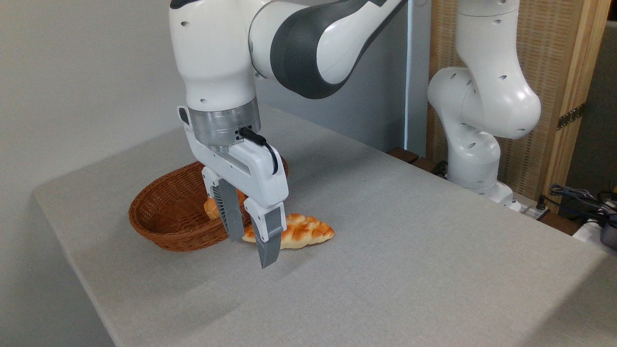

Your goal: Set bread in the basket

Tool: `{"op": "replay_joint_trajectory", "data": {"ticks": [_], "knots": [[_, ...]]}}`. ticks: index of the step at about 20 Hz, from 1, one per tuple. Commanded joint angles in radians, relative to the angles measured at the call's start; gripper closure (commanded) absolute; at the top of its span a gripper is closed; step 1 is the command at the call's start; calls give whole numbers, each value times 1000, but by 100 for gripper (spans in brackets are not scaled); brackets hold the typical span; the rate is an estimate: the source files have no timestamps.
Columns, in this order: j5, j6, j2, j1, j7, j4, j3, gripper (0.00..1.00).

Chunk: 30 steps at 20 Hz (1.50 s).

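- Fixed camera: I see the white two-finger gripper (252, 249) hanging with its jaws spread and holding nothing, apparently still above the grey cloth-covered table (395, 250).
- The golden-orange braided loaf with pointed ends (303, 231) lies on the table just beside the oval reddish-brown wicker basket (166, 219), partly hidden behind the fingers.
- A smaller, rounder orange bun (210, 207) sits inside the basket, mostly hidden by the gripper.
- My worry: the loaf lies close to the basket wall, so a finger coming down could catch the rim and shove or tip the basket.
- I also judge that a grasp near a tapered end could let the loaf swing or slip out.
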<state>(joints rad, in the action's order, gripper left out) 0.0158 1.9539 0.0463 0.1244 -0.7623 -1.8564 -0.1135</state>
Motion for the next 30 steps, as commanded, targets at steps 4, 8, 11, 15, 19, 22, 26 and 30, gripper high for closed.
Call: {"op": "replay_joint_trajectory", "data": {"ticks": [4, 8, 11, 15, 19, 22, 26, 30], "knots": [[0, -17, -16, 6, -6, 0, -9, 0], [0, -17, -16, 6, -6, 0, -9, 0], [0, -17, -16, 6, -6, 2, -9, 0], [0, -18, -17, 8, -5, 0, -9, 0], [0, -35, -19, 6, -6, 0, -9, 0], [-2, -38, -19, 8, -8, -1, -8, 0], [0, -52, -23, 9, -15, -23, -2, 0], [0, -53, -48, 12, -31, -79, 2, 0]]}}
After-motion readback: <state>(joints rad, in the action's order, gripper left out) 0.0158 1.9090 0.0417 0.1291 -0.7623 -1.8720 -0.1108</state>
